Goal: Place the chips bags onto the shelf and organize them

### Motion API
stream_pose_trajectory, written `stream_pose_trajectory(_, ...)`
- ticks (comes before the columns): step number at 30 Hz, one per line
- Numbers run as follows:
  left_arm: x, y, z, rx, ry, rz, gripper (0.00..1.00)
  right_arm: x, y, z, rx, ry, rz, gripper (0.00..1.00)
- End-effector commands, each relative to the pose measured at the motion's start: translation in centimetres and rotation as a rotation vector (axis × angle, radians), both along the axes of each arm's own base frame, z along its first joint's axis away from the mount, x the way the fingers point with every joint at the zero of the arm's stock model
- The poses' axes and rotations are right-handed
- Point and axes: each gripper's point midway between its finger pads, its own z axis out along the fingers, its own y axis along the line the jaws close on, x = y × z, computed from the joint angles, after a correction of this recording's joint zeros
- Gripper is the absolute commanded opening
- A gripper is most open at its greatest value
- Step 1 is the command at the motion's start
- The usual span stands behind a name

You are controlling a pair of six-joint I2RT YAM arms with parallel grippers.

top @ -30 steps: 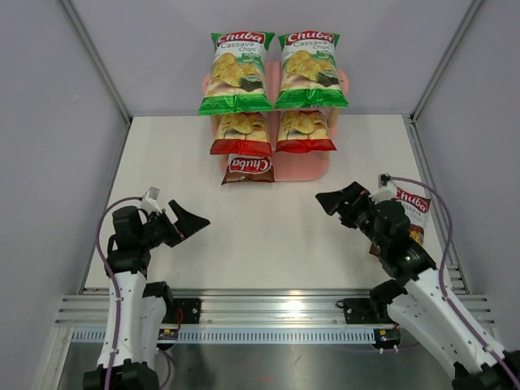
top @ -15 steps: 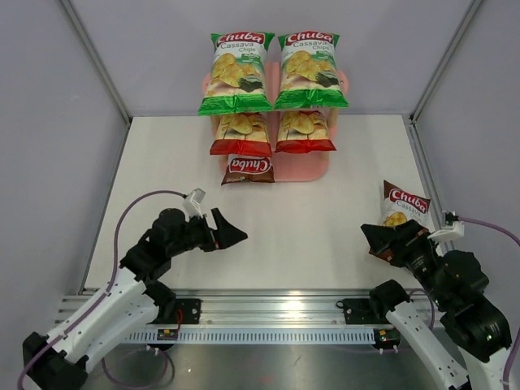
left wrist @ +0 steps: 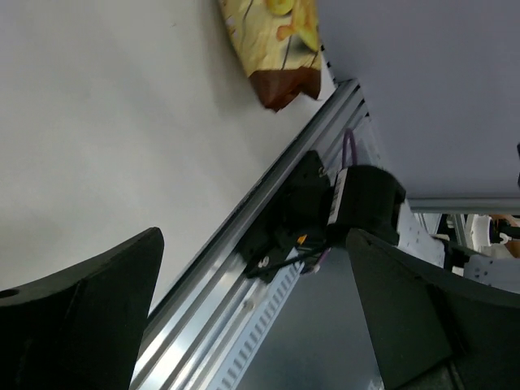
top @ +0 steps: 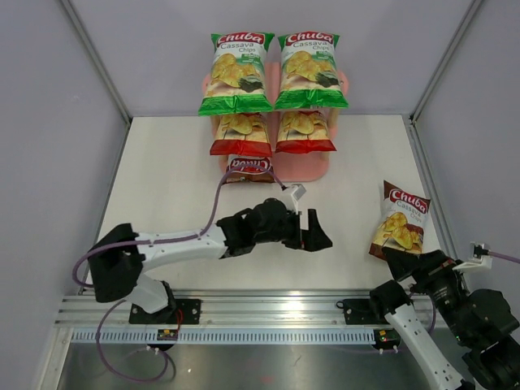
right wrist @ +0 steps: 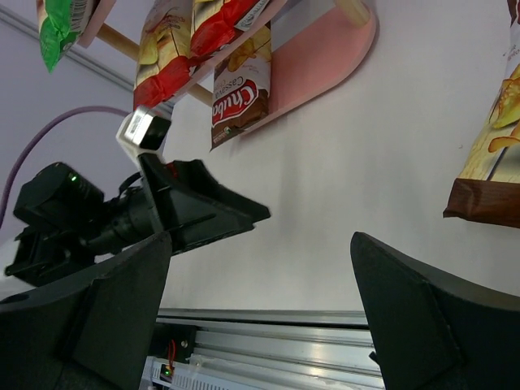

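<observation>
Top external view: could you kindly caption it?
Open left pincer over the table; one brown chips bag lies unshelved, pink shelf nearly full.

The shelf (top: 315,166) stands at the far middle of the bench (top: 171,187). A top pair of bags (top: 236,71) sits side by side on its top tier, a middle pair (top: 241,134) on the tier below, and a bottom bag (top: 249,168) at the lowest tier's left. A loose bag (top: 400,221) lies on the bench to the right, well apart from the shelf. The left end effector (top: 317,232) is in front of the shelf, left of that bag.

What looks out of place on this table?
One glossy dark brown chips bag lies on the white table, well right of the pink three-tier shelf. Its matching brown bag sits on the bottom tier with a bare spot beside it.
</observation>
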Motion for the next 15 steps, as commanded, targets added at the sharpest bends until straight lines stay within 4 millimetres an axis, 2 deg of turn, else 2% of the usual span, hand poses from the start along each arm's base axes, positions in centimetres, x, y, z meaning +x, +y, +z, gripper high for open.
stream_pose_trajectory(1, 1.0, -6.3, 1.7, -0.122, -0.033, -0.066, 0.99, -0.5, -0.4, -0.3, 0.034, 0.014, -0.02, 0.99)
stream_pose_trajectory(2, 1.0, -7.5, 1.0, -0.119, -0.021, -0.081, 0.99, -0.6, -0.3, -0.4, 0.032, 0.019, -0.018, 0.99)
stream_pose_trajectory(3, 1.5, -9.3, 2.9, -0.161, -0.037, -0.097, 0.99, -0.7, -0.4, -0.1, 0.036, 0.007, -0.014, 0.99)
stream_pose_trajectory(4, 1.5, -10.2, 2.6, -0.158, -0.031, -0.115, 0.99, -0.9, -0.4, 0.2, 0.036, 0.001, -0.009, 0.99)
stream_pose_trajectory(5, 1.8, -11.6, 0.2, -0.115, -0.013, -0.123, 0.99, -1.1, -0.3, 0.5, 0.035, -0.009, 0.003, 0.99)
stream_pose_trajectory(6, 2.4, -12.9, 1.1, -0.111, -0.024, -0.129, 0.99, -1.4, -0.4, 1.1, 0.037, -0.03, 0.009, 0.99)
stream_pose_trajectory(7, 2.6, -13.7, 0.6, -0.098, -0.018, -0.139, 0.99, -1.6, -0.4, 1.3, 0.04, -0.038, 0.012, 0.99)
stream_pose_trajectory(8, 2.8, -14.5, -1.5, -0.061, -0.002, -0.145, 0.99, -1.7, -0.3, 1.5, 0.043, -0.041, 0.017, 0.99)
stream_pose_trajectory(9, 3.3, -15.4, -0.9, -0.074, -0.009, -0.147, 0.99, -1.9, -0.2, 1.8, 0.055, -0.048, 0.027, 0.99)
stream_pose_trajectory(11, 3.5, -16.2, -1.7, -0.069, 0.003, -0.15, 0.99, -2.0, 0.3, 1.9, 0.061, -0.052, 0.057, 1.0)
stream_pose_trajectory(12, 3.6, -16.7, -3.5, -0.039, 0.026, -0.15, 0.99, -2.1, 0.5, 2.0, 0.068, -0.05, 0.066, 0.99)
stream_pose_trajectory(13, 3.9, -17.4, -3.0, -0.052, 0.022, -0.154, 0.99, -2.2, 0.8, 2.0, 0.073, -0.052, 0.081, 0.99)
stream_pose_trajectory(14, 4.0, -17.8, -3.6, -0.048, 0.03, -0.162, 0.99, -2.2, 0.9, 1.9, 0.073, -0.047, 0.087, 1.0)
stream_pose_trajectory(15, 3.8, -18.3, -5.2, -0.03, 0.052, -0.171, 0.99, -2.2, 1.0, 2.0, 0.078, -0.049, 0.091, 1.0)
